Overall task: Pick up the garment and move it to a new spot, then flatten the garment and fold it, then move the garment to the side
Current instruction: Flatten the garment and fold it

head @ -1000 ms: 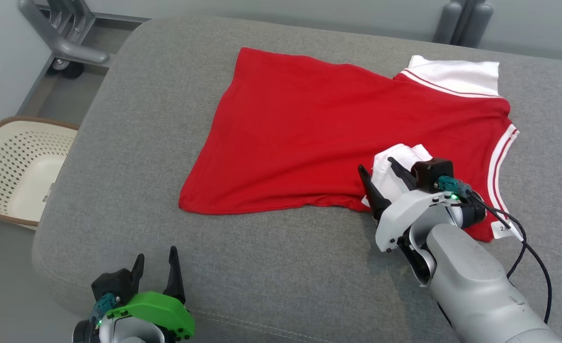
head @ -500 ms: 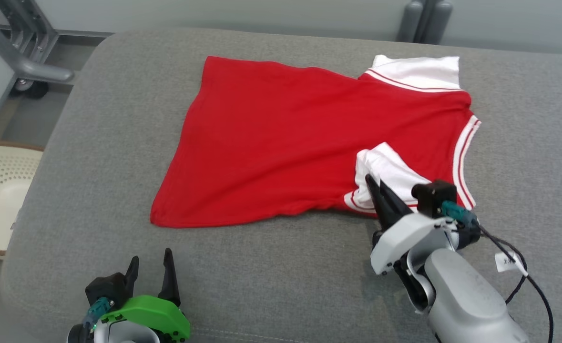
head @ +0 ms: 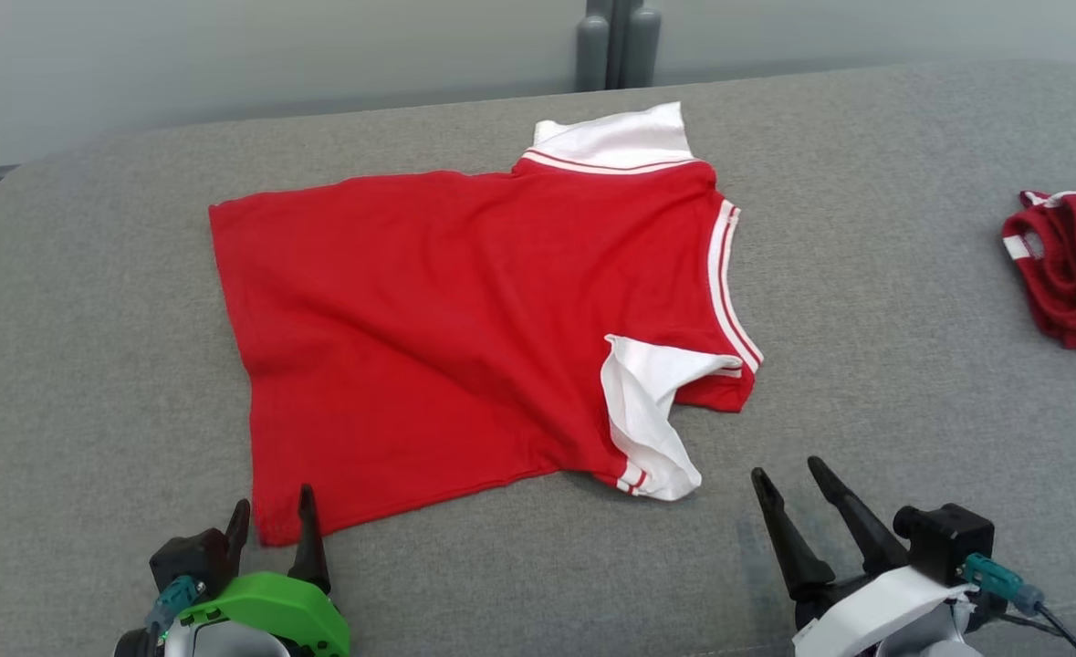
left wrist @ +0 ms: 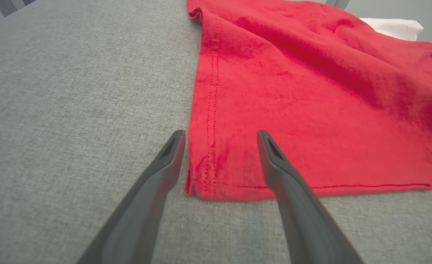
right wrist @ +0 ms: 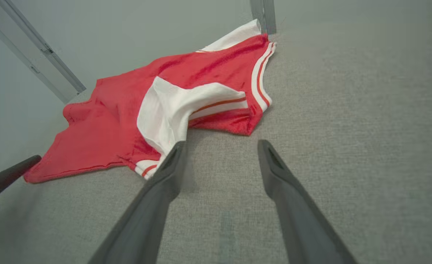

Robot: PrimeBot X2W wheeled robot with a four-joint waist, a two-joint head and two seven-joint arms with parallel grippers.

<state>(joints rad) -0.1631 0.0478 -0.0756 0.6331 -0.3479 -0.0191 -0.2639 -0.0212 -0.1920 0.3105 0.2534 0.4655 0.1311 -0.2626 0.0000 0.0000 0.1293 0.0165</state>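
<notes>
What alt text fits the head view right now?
A red shirt lies spread on a grey cushion, its near white sleeve folded over the body. The left gripper, open, sits by the hem corner; the right gripper, open, is just short of that sleeve. Another red garment lies far right.

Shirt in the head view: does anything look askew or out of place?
Yes. The shirt lies mostly flat, but its near sleeve is crumpled and folded back onto the red body, unlike the far sleeve. A second red garment sits bunched at the cushion's right edge.
</notes>
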